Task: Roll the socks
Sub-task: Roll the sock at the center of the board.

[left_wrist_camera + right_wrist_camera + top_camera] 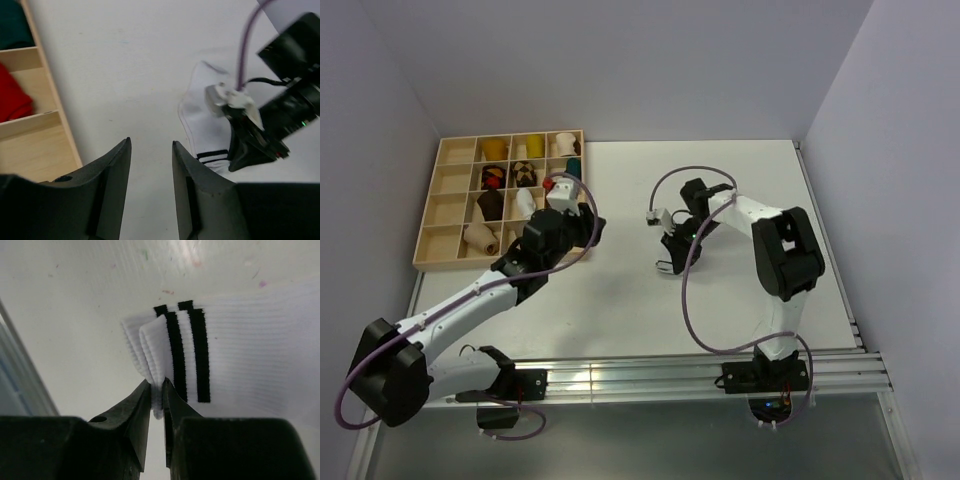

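Observation:
A white sock [245,350] with two dark stripes on its cuff lies flat on the white table. My right gripper [157,389] is shut on the edge of its folded cuff, with the knit pinched between the fingertips. The sock also shows in the left wrist view [202,125], partly hidden under the right gripper [250,150]. My left gripper [150,147] is open and empty, hovering over bare table just left of the sock. In the top view the left gripper [590,222] is beside the tray and the right gripper [670,255] is mid-table. No brown sock lies loose in view.
A wooden compartment tray [438,262] at the far left holds several rolled socks. Its edge [50,90] is close to the left gripper, with a red roll [12,97] and a teal one [12,22] inside. Purple cables loop off both arms.

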You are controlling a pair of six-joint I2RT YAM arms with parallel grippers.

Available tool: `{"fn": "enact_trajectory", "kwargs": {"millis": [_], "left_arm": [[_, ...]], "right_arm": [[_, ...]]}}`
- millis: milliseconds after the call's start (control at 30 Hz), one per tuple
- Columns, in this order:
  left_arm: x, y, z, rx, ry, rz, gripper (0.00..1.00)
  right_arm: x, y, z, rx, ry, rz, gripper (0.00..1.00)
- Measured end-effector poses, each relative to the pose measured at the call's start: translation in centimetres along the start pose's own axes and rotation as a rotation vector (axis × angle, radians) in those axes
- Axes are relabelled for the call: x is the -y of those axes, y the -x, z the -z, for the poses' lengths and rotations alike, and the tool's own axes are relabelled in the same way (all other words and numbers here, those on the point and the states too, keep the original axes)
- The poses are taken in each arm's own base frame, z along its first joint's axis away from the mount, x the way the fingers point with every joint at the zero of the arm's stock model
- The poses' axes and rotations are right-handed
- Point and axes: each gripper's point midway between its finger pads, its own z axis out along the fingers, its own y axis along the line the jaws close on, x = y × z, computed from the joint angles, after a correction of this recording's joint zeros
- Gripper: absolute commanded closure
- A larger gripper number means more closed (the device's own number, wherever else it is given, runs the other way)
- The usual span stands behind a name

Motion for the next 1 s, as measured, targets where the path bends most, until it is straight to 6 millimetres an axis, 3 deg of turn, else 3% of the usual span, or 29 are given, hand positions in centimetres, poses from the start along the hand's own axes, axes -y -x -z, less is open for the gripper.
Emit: {"fn": "enact_trajectory", "kwargs": {"millis": [100, 233, 333, 500, 667, 1000], "left_arm": [[2.0, -1.1, 0.1, -0.011, -0.084, -0.053, 0.57], [4.9, -3.7, -0.7, -0.056, -0.189, -0.151, 0.58], [7.0, -7.8, -1.4, -0.143, -0.278, -0.232, 0.56], [8.7, -13.2, -2.1, -0.262, -0.396, -0.303, 0.49], [9.7, -15.4, -3.1, -0.305, -0.477, -0.319, 0.48], [12.0, -16.8, -6.2, -0.318, -0.568, -0.348, 0.5]], "right_arm": [[-0.6, -1.6, -1.1, -0.043, 0.13, -0.12, 0.79], [-1.5, -2.3, -1.7, -0.06, 0.284, -0.256, 0.78], [-1.3, -2.1, -1.3, -0.049, 0.36, -0.331, 0.78], [-0.3, -2.2, -1.1, -0.014, 0.429, -0.439, 0.78], [-0.4, -2.8, -1.0, -0.012, 0.474, -0.532, 0.78], [-0.2, -2.8, -0.8, -0.025, 0.492, -0.611, 0.77]]}}
